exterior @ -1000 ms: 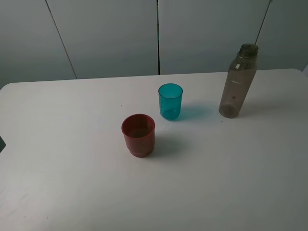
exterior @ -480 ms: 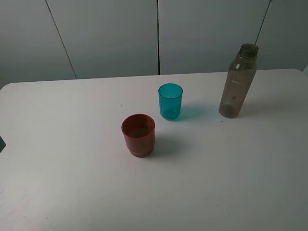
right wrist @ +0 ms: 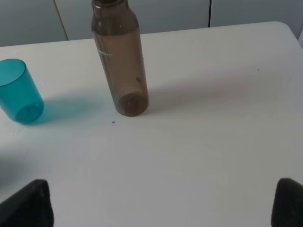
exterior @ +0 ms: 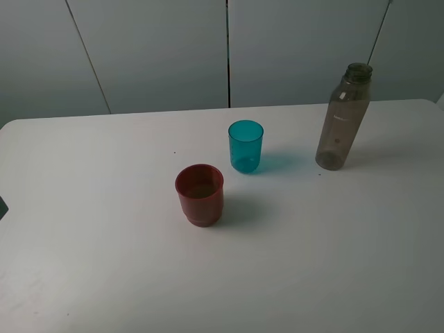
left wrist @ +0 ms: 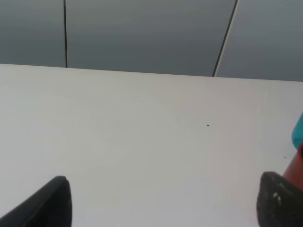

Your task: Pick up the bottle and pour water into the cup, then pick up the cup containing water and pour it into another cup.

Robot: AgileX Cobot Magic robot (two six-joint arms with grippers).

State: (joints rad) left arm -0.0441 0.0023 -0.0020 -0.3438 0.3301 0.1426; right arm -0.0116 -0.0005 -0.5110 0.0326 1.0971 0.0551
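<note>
The smoky grey-brown bottle (exterior: 342, 118) stands upright and capless at the back right of the white table (exterior: 104, 270). The teal cup (exterior: 245, 146) stands near the middle. The squat red cup (exterior: 200, 195) is in front of it, slightly left. Neither gripper shows in the exterior high view. My right gripper (right wrist: 158, 205) is open and empty, well short of the bottle (right wrist: 120, 61), with the teal cup (right wrist: 18, 92) off to one side. My left gripper (left wrist: 165, 203) is open over bare table, with slivers of the teal cup (left wrist: 298, 132) and the red cup (left wrist: 296, 165) at the frame edge.
Grey wall panels (exterior: 159, 48) rise straight behind the table's far edge. A small dark part (exterior: 2, 207) shows at the table's left edge. A tiny dark speck (exterior: 175, 152) lies left of the teal cup.
</note>
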